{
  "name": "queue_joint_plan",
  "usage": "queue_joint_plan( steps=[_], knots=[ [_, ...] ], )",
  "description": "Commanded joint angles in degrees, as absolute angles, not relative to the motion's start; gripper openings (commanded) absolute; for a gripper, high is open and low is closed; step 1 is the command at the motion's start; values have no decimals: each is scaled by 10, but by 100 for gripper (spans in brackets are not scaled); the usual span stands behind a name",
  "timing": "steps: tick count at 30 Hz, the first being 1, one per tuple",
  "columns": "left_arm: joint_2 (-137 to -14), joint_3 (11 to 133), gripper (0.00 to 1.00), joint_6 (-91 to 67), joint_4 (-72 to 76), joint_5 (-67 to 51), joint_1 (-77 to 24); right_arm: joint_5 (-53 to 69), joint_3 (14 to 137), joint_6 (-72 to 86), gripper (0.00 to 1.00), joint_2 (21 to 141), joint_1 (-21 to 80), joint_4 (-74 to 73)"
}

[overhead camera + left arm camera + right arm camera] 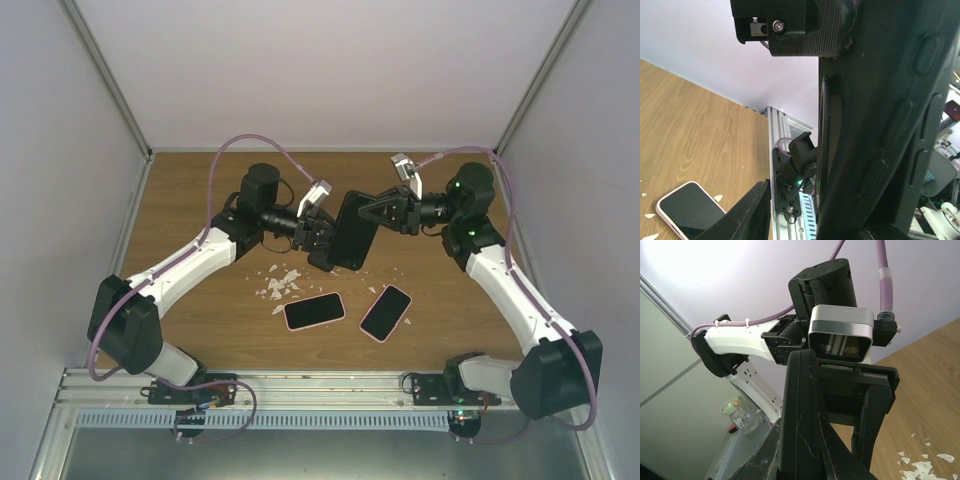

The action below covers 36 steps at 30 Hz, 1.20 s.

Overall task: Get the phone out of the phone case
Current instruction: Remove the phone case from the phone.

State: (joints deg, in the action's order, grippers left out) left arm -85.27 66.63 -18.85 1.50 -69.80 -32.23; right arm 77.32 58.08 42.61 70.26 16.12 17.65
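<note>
A black phone in a black case (348,232) is held in the air over the middle of the table, tilted on edge. My right gripper (378,212) is shut on its upper right side; in the right wrist view its fingers (757,460) hug the case's scratched edge (800,405). My left gripper (320,236) is at the case's lower left side. In the left wrist view the case with its side buttons (880,140) fills the right half. One left finger (742,220) stands apart from it with a visible gap. The other finger is hidden behind the case.
Two phones in pink cases lie screen up on the wooden table (200,200), one (314,311) left of the other (386,313). The right one also shows in the left wrist view (687,210). White scraps (281,283) are scattered beside them. Grey walls stand on three sides.
</note>
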Motion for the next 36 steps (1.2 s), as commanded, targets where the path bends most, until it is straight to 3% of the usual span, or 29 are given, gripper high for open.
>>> queue_joint_plan(
  steps=[1,11,17,20,23,30,36],
  knots=[
    [-861,699,33,-267,144,-628,-352,847,571,432,0,727,229,170],
    [-839,647,1,-321,175,-623,-338,843,600,433,1,763,205,141],
    [-831,618,0,-371,184,-614,-307,820,660,373,21,795,166,55],
    [-832,599,0,-423,215,-618,-290,795,697,323,46,810,149,-4],
    [-834,588,0,-449,227,-616,-278,780,728,281,63,823,128,-53],
    [-831,565,0,-506,254,-603,-257,701,784,150,79,824,105,-169],
    [-829,575,0,-545,163,-524,-243,541,795,48,85,801,112,-232]
  ],
)
